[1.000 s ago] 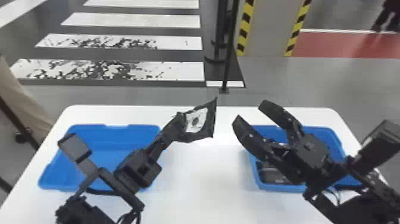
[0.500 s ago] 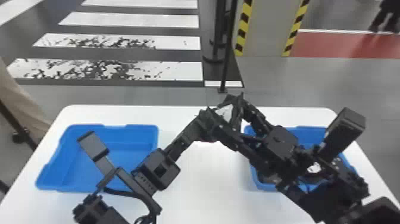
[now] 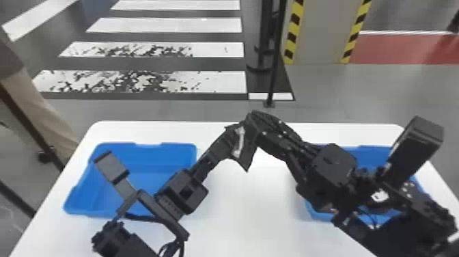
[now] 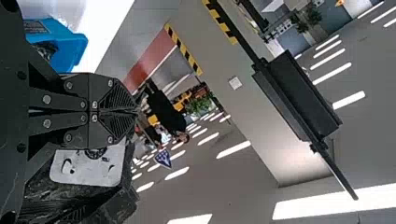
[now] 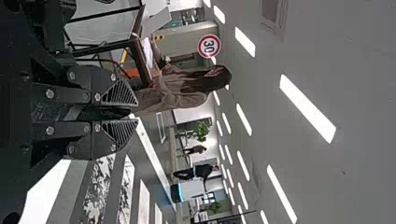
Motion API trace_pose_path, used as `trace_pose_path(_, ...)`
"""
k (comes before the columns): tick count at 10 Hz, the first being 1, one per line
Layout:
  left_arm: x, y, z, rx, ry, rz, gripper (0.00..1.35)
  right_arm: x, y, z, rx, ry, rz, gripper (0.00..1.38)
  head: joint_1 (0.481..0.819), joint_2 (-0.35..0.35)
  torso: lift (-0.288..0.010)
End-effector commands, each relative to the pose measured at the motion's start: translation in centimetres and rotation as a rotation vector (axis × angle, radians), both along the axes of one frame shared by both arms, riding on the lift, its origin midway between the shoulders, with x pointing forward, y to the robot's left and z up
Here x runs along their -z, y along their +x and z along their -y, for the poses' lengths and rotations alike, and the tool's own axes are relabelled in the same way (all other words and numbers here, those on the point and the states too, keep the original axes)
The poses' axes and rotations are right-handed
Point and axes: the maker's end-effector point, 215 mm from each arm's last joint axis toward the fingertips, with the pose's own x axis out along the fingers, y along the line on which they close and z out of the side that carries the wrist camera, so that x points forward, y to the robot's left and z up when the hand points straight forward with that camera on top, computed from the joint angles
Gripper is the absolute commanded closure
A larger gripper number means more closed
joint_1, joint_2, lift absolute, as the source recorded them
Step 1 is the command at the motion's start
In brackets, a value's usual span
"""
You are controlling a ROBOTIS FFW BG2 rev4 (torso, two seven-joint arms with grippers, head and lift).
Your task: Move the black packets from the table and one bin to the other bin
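Head view | R arm (image 3: 334, 164) partly hides R bin (image 3: 370, 153) | post (image 3: 274, 68) behind tbl (image 3: 256, 208)

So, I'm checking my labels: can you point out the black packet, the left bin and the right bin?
Black packet (image 3: 247, 159): head view, lower black corner.
Left bin (image 3: 150, 158): head view, far wall.
Right bin (image 3: 372, 156): head view, far wall.

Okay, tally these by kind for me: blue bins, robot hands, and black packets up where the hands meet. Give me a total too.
Blue bins: 2
Hands: 2
Black packet: 1
Total: 5
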Motion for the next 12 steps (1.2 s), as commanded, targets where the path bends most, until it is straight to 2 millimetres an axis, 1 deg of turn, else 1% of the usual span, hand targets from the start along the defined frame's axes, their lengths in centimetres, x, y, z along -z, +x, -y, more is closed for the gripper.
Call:
trace_pose_path(1, -0.2, 0.0, 0.0, -0.001, -0.002, 0.005, 1.21, 0.1, -0.3, -0.1, 0.006, -0.013, -0.004, 1.17, 0.695, 0.031, -0.11)
trace_pose_path(2, 0.0, 0.0, -0.1, -0.003, -0.003, 0.001, 1.21, 0.2, -0.5, 0.2, 0.021, -0.014, -0.01, 1.17, 0.695, 0.031, -0.11)
trace_pose_path(3, -0.2, 0.1, -0.2, -0.007, -0.004, 0.006, 1.21, 0.2, -0.5, 0.4, 0.033, -0.014, -0.013, 1.17, 0.695, 0.03, -0.11)
trace_pose_path(4, -0.4, 0.1, -0.5, -0.017, -0.011, 0.009, 1.21, -0.5, -0.7, 0.8, 0.05, -0.005, 0.001, 1.18, 0.695, 0.029, -0.11)
trace_pose_path(6, 0.1, 0.0, -0.5, -0.018, -0.005, 0.0, 1.21, -1.6, -0.4, 1.5, 0.072, 0.001, 0.033, 1.18, 0.695, 0.023, -0.11)
trace_pose_path(7, 0.1, 0.1, -0.6, -0.02, 0.011, 0.005, 1.21, -1.5, -0.2, 1.8, 0.08, 0.008, 0.032, 1.17, 0.695, 0.022, -0.11)
trace_pose_path(8, 0.0, 0.2, -0.5, -0.02, 0.011, 0.008, 1.21, -0.5, 0.4, 2.0, 0.065, 0.014, 0.016, 1.08, 0.695, 0.018, -0.11)
trace_pose_path(9, 0.1, 0.2, -0.7, -0.027, 0.01, 0.006, 1.21, -0.7, 0.8, 2.7, 0.074, 0.023, 0.049, 0.73, 0.695, 0.015, -0.11)
trace_pose_path(10, 0.1, 0.3, -0.9, -0.032, 0.01, 0.006, 1.21, -1.3, 0.6, 2.9, 0.085, 0.01, 0.074, 0.26, 0.695, 0.01, -0.11)
trace_pose_path(11, -0.1, 0.3, -0.9, -0.035, 0.007, 0.009, 1.21, -1.2, 0.6, 3.1, 0.089, 0.005, 0.078, 0.03, 0.695, 0.004, -0.11)
trace_pose_path(12, -0.2, 0.4, -0.8, -0.035, 0.007, 0.009, 1.21, -1.1, 0.5, 3.0, 0.085, 0.008, 0.076, 0.11, 0.695, 0.003, -0.11)
